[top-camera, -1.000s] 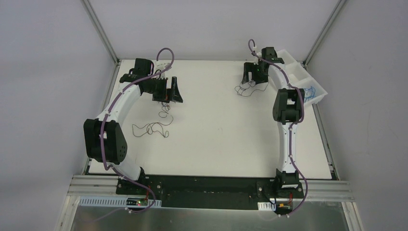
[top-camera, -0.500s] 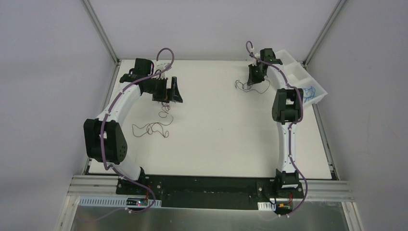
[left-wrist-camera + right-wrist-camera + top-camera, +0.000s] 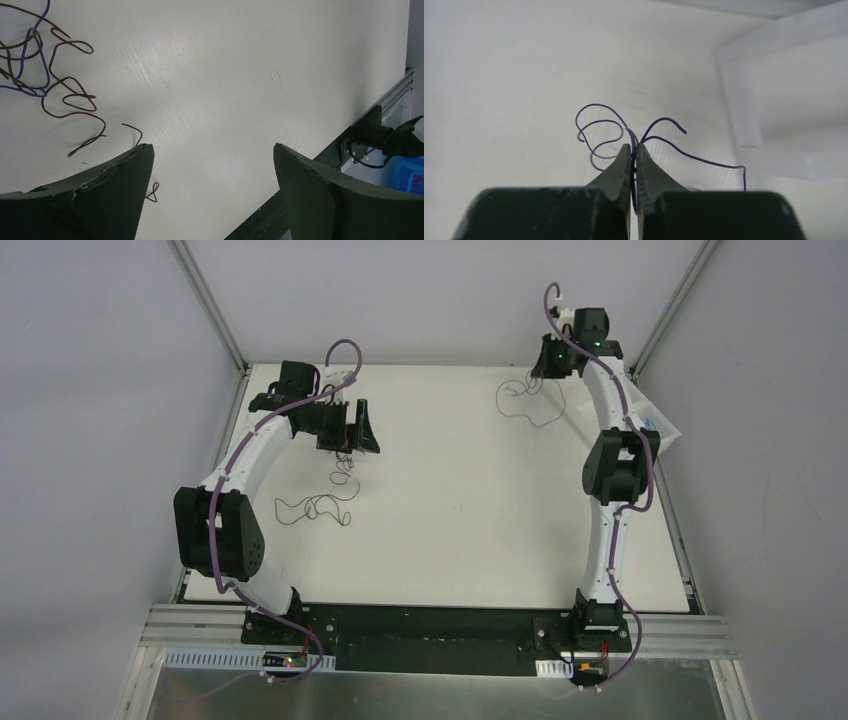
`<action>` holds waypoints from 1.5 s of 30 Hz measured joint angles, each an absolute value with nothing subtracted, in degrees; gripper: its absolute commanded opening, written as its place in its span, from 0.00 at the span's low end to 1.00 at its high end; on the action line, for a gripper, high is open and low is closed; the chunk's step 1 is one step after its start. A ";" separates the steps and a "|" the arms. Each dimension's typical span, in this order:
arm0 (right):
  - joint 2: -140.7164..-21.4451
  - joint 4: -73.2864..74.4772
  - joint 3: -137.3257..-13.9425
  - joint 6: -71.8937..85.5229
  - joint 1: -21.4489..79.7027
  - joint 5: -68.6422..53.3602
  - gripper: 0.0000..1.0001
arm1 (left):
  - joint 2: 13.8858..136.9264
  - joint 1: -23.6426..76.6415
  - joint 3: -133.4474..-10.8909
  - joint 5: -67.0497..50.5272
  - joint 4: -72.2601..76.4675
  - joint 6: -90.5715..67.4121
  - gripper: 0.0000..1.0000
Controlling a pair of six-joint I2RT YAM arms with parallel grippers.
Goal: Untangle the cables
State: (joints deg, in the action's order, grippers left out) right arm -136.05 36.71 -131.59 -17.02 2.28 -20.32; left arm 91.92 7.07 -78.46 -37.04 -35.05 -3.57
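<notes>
A thin dark cable [image 3: 596, 127] is pinched between the fingertips of my right gripper [image 3: 634, 148], which is shut on it. Its curly ends spread to both sides above the white table. In the top view that gripper [image 3: 553, 364] is raised at the far right, and the cable [image 3: 527, 405] dangles below it to the table. My left gripper [image 3: 355, 435] hovers open at the far left. In its wrist view the left gripper [image 3: 212, 146] holds nothing. Brown cables [image 3: 75, 100] and a blue cable [image 3: 42, 60] lie tangled left of it. A long brown cable [image 3: 320, 507] lies nearer.
A white tray [image 3: 668, 430] sits at the table's far right edge, mostly behind the right arm; its wall [image 3: 734, 100] shows in the right wrist view. A small brown loop [image 3: 152, 192] lies by the left finger. The table's metal frame [image 3: 380, 107] runs along the side.
My right gripper closed on the dark cable and lifted it up and toward the far right corner, dragging the cable along. The left arm stayed put.
</notes>
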 measured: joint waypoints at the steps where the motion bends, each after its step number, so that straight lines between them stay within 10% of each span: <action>1: -135.20 35.88 -132.64 -16.82 1.56 -20.60 0.00 | 91.92 7.07 -78.52 -37.04 -35.05 -3.57 0.93; 45: -149.03 8.10 -143.55 -36.84 -10.92 -19.92 0.00 | 94.43 7.07 -81.06 -35.92 -39.44 -2.07 0.93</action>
